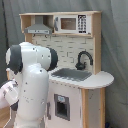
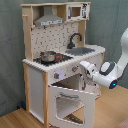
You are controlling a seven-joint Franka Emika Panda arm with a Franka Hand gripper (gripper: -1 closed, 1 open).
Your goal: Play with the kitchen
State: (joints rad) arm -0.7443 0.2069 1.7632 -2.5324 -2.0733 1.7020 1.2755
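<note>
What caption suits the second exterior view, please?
Robot gripper at the toy kitchen front, above its open oven door.

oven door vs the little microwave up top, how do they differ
The oven door sits low under the counter and hangs open, swung out toward the front; the microwave sits on the top shelf with its door shut. The oven door is far larger than the microwave. The oven door is white with a wide window; the microwave is framed by light wood, and the first exterior view shows a dark keypad beside its window. Both are windowed parts of the kitchen.
</note>
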